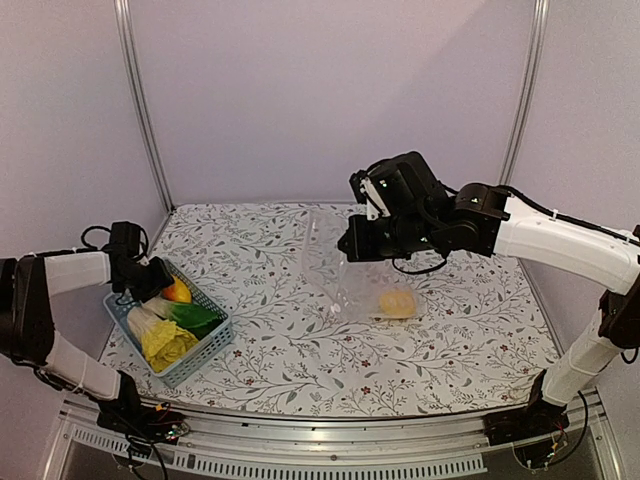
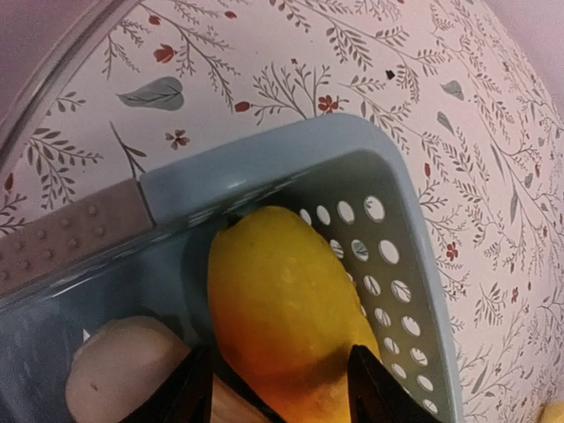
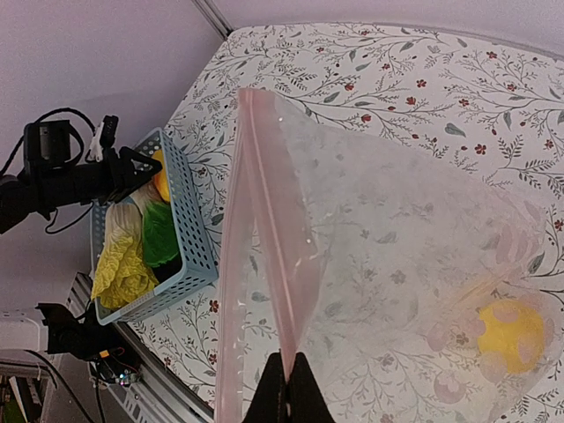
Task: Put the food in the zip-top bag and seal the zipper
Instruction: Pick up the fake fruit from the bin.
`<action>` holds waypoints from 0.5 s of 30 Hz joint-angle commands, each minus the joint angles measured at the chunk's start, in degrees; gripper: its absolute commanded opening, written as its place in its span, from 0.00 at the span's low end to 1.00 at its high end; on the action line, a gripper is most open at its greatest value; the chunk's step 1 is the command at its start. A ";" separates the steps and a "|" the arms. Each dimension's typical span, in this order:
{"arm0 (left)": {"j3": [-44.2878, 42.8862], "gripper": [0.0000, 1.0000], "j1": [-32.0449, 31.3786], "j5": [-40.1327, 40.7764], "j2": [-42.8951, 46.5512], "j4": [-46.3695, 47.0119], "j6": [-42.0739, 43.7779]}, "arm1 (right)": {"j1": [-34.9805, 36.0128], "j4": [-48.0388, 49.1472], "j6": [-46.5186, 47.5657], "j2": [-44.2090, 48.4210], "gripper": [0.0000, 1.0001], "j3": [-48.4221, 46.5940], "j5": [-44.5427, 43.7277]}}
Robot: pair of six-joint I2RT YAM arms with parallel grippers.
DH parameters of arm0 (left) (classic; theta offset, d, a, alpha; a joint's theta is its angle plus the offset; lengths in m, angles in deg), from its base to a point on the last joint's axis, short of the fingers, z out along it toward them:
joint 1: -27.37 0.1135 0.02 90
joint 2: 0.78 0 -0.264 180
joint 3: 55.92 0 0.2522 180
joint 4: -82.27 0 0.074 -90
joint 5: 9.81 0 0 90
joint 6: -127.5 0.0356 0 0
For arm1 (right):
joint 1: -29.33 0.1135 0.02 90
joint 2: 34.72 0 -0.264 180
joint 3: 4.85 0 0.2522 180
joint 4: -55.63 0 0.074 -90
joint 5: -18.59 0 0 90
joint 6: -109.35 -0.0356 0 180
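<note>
My left gripper (image 2: 278, 388) reaches into the light-blue basket (image 2: 264, 154), its fingers open on either side of the orange-yellow fruit (image 2: 282, 300), which lies against the basket wall. A pale white stem (image 2: 115, 370) lies beside it. From above, the orange fruit (image 1: 177, 291), the green bok choy (image 1: 195, 317) and the yellow napa cabbage (image 1: 165, 340) fill the basket. My right gripper (image 3: 288, 374) is shut on the mouth edge of the clear zip-top bag (image 3: 397, 229), pinching its pinkish zipper strip (image 3: 264, 220) and holding it up. A round yellow fruit (image 3: 509, 335) rests inside the bag's lower end.
The basket (image 1: 205, 345) stands near the table's left edge, close to the frame post (image 1: 140, 100). The bag (image 1: 340, 270) hangs at the table's middle with its bottom on the floral cloth (image 1: 280, 370). My right arm (image 1: 560, 240) stretches in from the right side.
</note>
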 commanded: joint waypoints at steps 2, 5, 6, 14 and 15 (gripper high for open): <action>-0.90 0.54 -1.08 0.02 -2.73 -0.81 1.33 | -0.33 0.47 0.32 0.97 0.00 -0.34 0.09; -0.89 0.56 -1.18 -0.63 -4.13 -0.34 1.31 | -0.43 0.54 0.35 0.53 0.00 -0.72 0.53; -0.90 0.57 -1.22 -0.82 -4.53 -0.19 1.28 | -0.45 0.58 0.35 0.36 0.00 -0.75 0.62; -1.41 0.64 -1.22 -0.96 -6.85 0.74 0.91 | -0.52 0.63 0.32 0.30 0.00 -0.68 0.74; -1.43 0.65 -1.18 -0.97 -7.12 0.76 0.81 | -0.50 0.65 0.28 0.30 0.00 -0.66 0.74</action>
